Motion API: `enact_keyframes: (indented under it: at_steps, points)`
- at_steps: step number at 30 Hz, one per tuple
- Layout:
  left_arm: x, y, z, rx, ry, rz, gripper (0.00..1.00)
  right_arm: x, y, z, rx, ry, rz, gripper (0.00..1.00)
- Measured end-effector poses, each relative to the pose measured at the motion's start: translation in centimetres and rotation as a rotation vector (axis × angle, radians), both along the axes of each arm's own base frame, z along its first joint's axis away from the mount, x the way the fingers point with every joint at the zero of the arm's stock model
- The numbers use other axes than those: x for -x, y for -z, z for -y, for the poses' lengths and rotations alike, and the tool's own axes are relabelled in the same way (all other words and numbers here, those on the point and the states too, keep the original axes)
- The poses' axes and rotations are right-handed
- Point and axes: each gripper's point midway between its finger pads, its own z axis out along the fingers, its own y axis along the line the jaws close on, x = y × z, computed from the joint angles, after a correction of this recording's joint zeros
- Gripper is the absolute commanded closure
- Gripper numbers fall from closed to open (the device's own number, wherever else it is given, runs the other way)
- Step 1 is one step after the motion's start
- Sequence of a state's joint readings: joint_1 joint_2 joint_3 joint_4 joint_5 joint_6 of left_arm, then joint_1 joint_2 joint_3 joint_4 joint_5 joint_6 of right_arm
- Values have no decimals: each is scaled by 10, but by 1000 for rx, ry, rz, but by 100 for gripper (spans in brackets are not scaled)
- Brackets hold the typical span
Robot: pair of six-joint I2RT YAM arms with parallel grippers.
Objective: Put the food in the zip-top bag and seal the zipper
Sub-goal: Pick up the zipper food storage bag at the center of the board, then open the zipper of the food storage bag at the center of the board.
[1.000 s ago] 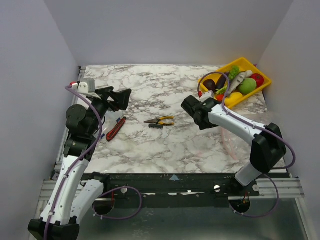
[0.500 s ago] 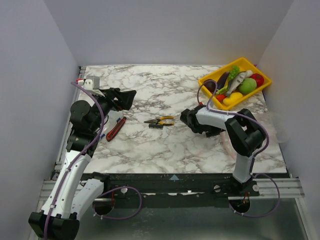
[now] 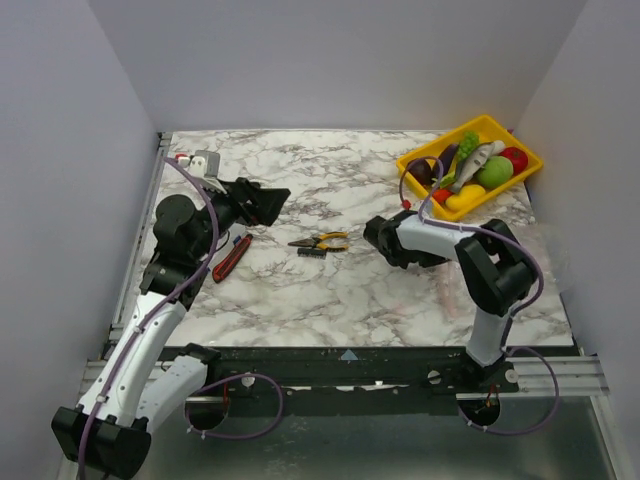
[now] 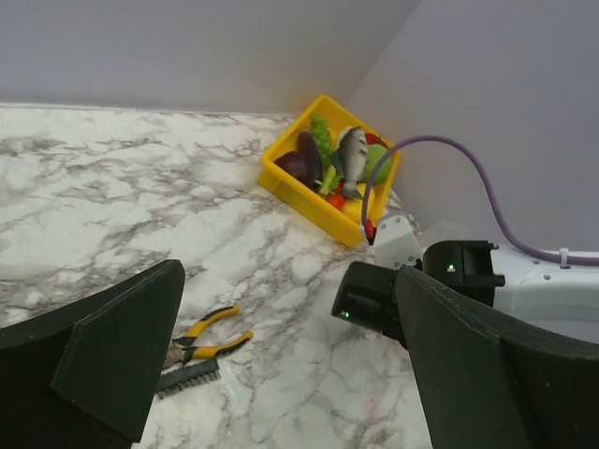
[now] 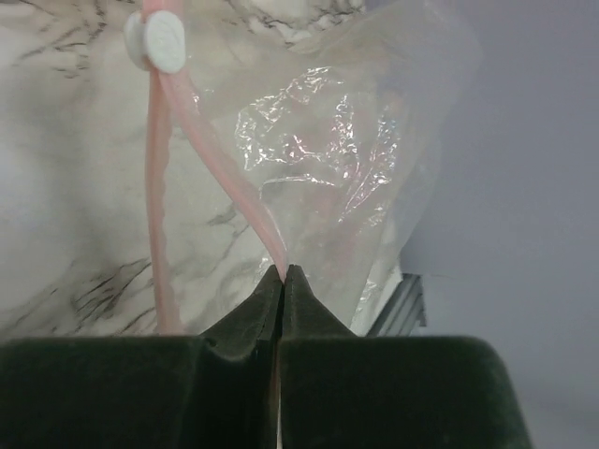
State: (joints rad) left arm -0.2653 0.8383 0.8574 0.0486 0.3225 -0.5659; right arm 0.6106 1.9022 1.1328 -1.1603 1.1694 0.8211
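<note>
Two claws: right claw [image 5: 283, 273] pinches one zip-top bag [image 5: 346, 168], left claw [image 4: 288, 281] gapes

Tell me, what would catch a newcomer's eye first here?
The bright yellow tray heaped with toy food in the far right corner of the table stands out most. Next, the right pincer is shut on the pink zipper of a clear zip-top bag. The left pincer hangs open over the left side.

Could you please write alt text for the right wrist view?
The right gripper is shut on the pink zipper of the clear zip-top bag, crumpled over the marble table. A white slider sits at the strip's far end.
</note>
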Motion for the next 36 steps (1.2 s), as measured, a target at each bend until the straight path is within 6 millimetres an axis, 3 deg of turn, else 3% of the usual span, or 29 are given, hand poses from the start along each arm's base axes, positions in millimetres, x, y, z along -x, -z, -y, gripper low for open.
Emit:
enact_keyframes:
  at_steps: [4, 8, 11, 14, 17, 19, 23, 26, 28, 31, 36]
  points:
    - [16, 5, 30, 14, 104, -31, 1, 0, -9, -33, -278, -62, 40, 99]
    - [31, 12, 59, 34, 203, -75, 9, -2, -43, -88, -722, -203, 133, 99]
    - [36, 21, 71, 10, 244, -115, 9, 1, -68, -127, -972, -321, 154, 99]
    - [42, 20, 78, -14, 270, -138, 7, 8, -77, -163, -1156, -414, 101, 99]
    - [49, 5, 76, -17, 278, -85, 5, 16, -89, -200, -1330, -504, 33, 99]
    - [52, -5, 73, -24, 273, -39, 5, 15, -99, -213, -1383, -538, 23, 99]
    - [50, -40, 65, -64, 241, 76, 5, -11, -152, -248, -1499, -676, 124, 99]
    - [44, -72, 61, -97, 206, 154, 5, -28, -183, -266, -1550, -764, 218, 99]
    - [39, -82, 58, -132, 183, 198, 5, -37, -196, -275, -1574, -807, 263, 99]
    - [35, -73, 53, -197, 157, 226, 5, -48, -205, -289, -1621, -851, 304, 99]
    - [29, -30, 36, -316, 85, 196, 6, -52, -223, -314, -1778, -936, 381, 99]
